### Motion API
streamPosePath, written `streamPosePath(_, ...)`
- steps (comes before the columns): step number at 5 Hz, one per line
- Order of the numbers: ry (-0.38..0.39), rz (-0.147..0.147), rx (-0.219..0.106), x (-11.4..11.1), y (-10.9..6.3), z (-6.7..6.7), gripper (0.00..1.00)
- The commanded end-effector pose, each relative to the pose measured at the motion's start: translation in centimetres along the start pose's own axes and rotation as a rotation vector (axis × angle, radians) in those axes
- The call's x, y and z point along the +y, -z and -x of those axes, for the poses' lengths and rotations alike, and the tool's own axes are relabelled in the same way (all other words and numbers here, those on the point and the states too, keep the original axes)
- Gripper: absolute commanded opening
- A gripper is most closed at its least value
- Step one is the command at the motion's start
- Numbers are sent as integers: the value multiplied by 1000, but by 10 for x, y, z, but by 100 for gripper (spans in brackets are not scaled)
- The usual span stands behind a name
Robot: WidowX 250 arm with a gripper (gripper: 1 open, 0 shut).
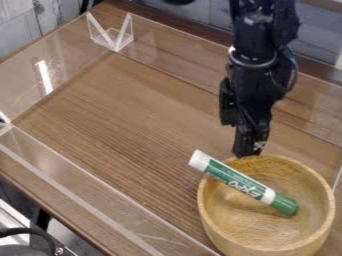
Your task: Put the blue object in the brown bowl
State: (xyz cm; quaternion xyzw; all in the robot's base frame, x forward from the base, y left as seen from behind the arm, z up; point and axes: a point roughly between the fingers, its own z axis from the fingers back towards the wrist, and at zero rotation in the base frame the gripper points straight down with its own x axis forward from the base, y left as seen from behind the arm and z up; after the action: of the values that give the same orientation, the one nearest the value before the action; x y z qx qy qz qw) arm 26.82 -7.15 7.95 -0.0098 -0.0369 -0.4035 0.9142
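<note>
The blue object is a slim white tube with a green label and a dark green end [247, 186]. It lies slanted in the brown wooden bowl [215, 216] at the front right, with its white end resting over the bowl's far-left rim. My black gripper [249, 140] hangs just above and behind the bowl's far rim. It is apart from the tube, its fingers are parted, and it holds nothing.
The wood-grain tabletop [120, 110] is walled by clear acrylic panels on the left and front [54, 175]. A small clear acrylic stand [110, 30] sits at the back left corner.
</note>
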Motion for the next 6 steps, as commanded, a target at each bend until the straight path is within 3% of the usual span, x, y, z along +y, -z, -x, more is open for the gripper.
streamPosePath(1,91,-30,-60,-7,-7,-7,100)
streamPosePath(2,185,-23,-70,-15,-3,-9,100)
streamPosePath(3,230,-24,-85,-22,4,-11,100)
streamPosePath(6,302,-21,-119,-43,23,-17,100)
